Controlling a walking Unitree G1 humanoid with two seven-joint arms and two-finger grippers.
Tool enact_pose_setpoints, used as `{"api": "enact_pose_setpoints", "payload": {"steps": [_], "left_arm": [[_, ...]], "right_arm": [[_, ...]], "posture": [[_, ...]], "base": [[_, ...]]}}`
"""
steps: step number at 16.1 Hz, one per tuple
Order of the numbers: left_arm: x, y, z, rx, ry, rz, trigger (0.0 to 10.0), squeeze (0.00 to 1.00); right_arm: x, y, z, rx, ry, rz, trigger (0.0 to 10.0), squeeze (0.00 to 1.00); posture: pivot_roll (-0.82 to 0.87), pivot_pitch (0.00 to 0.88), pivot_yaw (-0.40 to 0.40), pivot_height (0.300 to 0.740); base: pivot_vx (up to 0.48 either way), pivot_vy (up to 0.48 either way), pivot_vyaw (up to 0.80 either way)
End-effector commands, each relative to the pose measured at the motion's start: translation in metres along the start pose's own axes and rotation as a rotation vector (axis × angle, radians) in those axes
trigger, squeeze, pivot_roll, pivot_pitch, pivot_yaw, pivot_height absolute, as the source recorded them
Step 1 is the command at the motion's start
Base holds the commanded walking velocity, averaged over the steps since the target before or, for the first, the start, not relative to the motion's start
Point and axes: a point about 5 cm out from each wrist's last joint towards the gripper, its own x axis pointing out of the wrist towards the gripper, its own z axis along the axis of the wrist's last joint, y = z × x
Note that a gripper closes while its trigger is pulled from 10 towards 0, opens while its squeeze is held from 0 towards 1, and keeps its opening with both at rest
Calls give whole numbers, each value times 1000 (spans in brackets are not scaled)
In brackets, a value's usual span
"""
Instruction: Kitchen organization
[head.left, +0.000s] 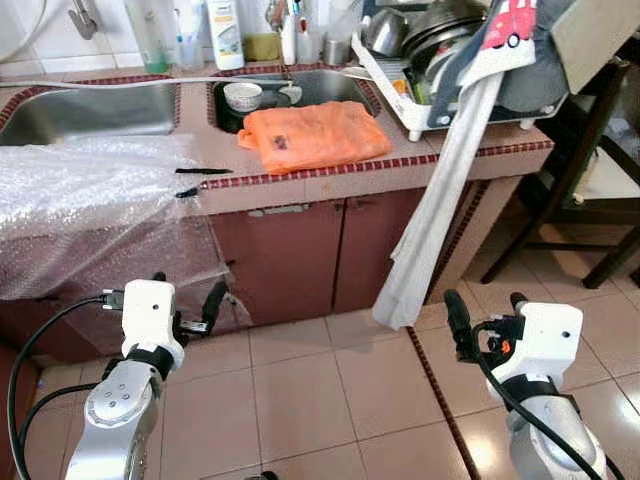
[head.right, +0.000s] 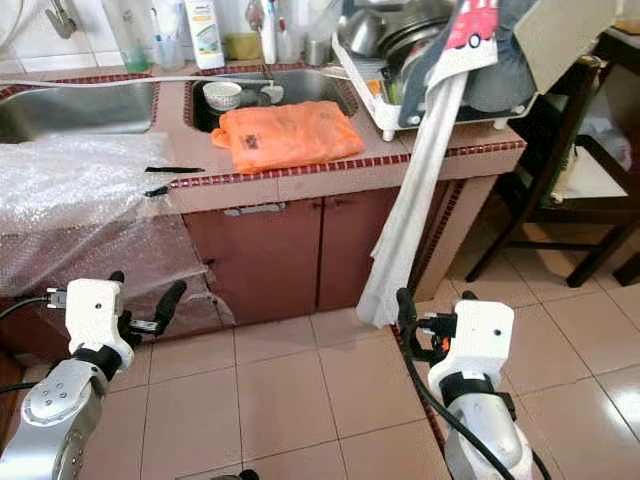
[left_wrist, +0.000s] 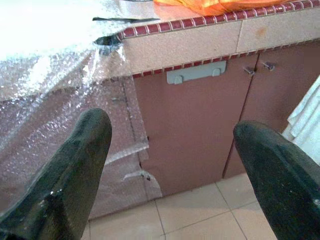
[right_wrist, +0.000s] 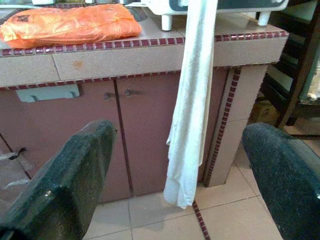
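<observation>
Both pincers, left (head.left: 187, 303) and right (head.left: 484, 310), hang open and empty well short of the surface (head.left: 420, 160), where the orange bag (head.left: 312, 135) overhangs the sink (head.left: 350, 90); a reach likely snags the dangling towel (head.left: 440, 200), dragging the dish rack (head.left: 415, 120).

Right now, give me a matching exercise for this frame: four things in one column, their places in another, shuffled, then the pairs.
Things:
1. orange plastic bag
2. white towel
3. bubble wrap
4. small bowl

Places:
A. draped over the counter's left part and down its front
B. inside the sink basin
C. lying flat on the counter edge in front of the sink
D. hanging from the dish rack down toward the floor

Pairs: 1-C, 2-D, 3-A, 4-B
</observation>
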Motion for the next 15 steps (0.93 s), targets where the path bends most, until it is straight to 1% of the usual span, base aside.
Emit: {"api": "enact_pose_setpoints", "payload": {"steps": [1,11,15], "left_arm": [[1,0,2,-4,0,-1,10000,0],[4,-3,1,-5,9,-13,10000,0],[5,-8,2,-9,8,-17,10000,0]], "right_arm": [[0,-3,7,-9,-22,-10,10000,0],[-1,-3,8,-8,-28,-21,10000,0],[5,-3,13,-14,-43,-17,10000,0]], "posture": [[-32,114,-20,740],[-41,119,-12,740],[-38,118,-19,740]], "base": [[0,480,0],[0,480,0],[0,480,0]]}}
